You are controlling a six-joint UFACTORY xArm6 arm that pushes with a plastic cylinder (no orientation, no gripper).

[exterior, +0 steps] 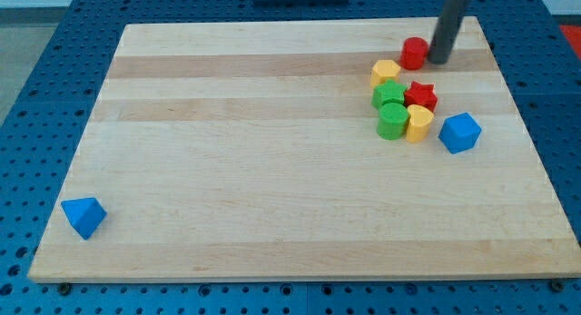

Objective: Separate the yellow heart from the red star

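Right now my tip (439, 59), a gripperless end effector, touches the red cylinder (415, 53).

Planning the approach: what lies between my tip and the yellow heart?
In the camera view, the red star lies between my tip and the yellow heart.

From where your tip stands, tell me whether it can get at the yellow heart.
Probably, but not straight. My tip sits beside the red cylinder, and the red star lies between it and the yellow heart. The gap toward the blue cube looks open.
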